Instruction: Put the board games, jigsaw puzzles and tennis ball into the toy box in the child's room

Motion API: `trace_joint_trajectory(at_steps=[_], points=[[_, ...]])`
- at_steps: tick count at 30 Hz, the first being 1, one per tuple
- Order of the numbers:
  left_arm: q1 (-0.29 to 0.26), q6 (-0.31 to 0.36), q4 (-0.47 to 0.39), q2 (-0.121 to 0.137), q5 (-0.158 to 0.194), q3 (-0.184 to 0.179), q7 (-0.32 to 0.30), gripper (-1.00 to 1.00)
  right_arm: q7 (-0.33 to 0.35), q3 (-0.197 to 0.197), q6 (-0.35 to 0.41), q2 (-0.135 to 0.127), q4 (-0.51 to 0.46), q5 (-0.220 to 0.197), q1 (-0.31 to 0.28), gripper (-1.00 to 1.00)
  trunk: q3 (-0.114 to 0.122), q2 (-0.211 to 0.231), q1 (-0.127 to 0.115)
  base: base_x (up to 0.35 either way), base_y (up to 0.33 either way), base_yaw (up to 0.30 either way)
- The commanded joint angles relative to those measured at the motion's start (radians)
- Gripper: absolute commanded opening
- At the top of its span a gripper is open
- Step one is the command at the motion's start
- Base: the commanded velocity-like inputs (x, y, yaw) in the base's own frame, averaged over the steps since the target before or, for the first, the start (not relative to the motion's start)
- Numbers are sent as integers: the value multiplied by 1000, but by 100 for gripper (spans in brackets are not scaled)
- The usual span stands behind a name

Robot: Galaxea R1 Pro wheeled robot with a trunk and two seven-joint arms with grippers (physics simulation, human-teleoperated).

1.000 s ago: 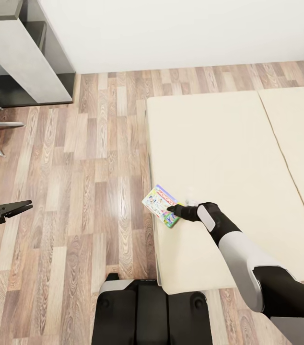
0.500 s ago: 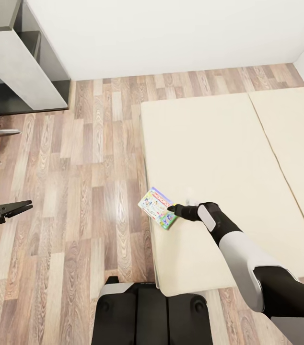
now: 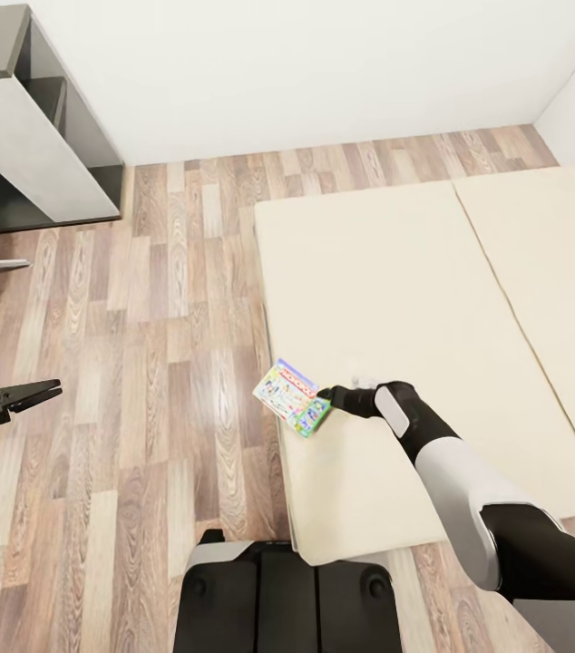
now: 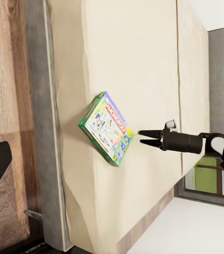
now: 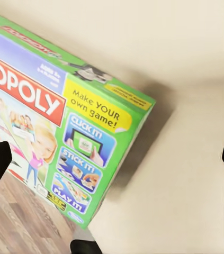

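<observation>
Scene: child's room, wood floor, beige bed (image 3: 396, 299) against a white wall, grey shelf unit (image 3: 24, 136) well apart from the bed.
Game box: green-edged board game (image 3: 292, 397) at the bed's near floor-side edge, one corner jutting out past the mattress over the floor; in the left wrist view seemingly tilted, one long edge raised off the mattress.
Right claw: right claw (image 3: 326, 395) reaching across the bed, tips just beside the box's bed-side edge; fingers spread wide in the right wrist view, box in front of them, nothing gripped yet.
Left claw: left claw (image 3: 38, 394) out over the floor, well apart from the bed, fingers spread wide, holding nothing.
Step in hand: judged to be picking the game box off the bed.
Doing it well: close the wide fingers across the box's thin edge rather than its broad face; take a deep bite so the flat box cannot pivot; avoid nudging it further off the mattress, since it already overhangs and looks liable to tip to the floor; lift straight up before carrying.
Writing: large white-on-red letters "NOPOLY", the start cut off, most likely Monopoly; yellow bubble "Make YOUR own game!"; panels "CLICK IT!", "STICK IT!", "PLAY IT!"; smaller print too blurred to read.
</observation>
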Motion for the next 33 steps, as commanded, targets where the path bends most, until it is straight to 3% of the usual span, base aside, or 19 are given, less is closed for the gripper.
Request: trace_joint_trajectory(at_steps=[1, 15, 33], points=[[0, 11, 0, 0, -1, 0, -5, 100, 3, -1, 8, 0, -5, 2, 0, 100, 0, -1, 1, 0, 0, -84], [0, 11, 0, 2, 0, 3, -6, 100, 40, -2, 85, 2, -131, 1, 4, 100, 8, -1, 1, 0, 0, -23], [0, 11, 0, 2, 0, 2, -7, 100, 37, -2, 93, 4, -146, 3, 6, 100, 8, -1, 1, 0, 0, 0]])
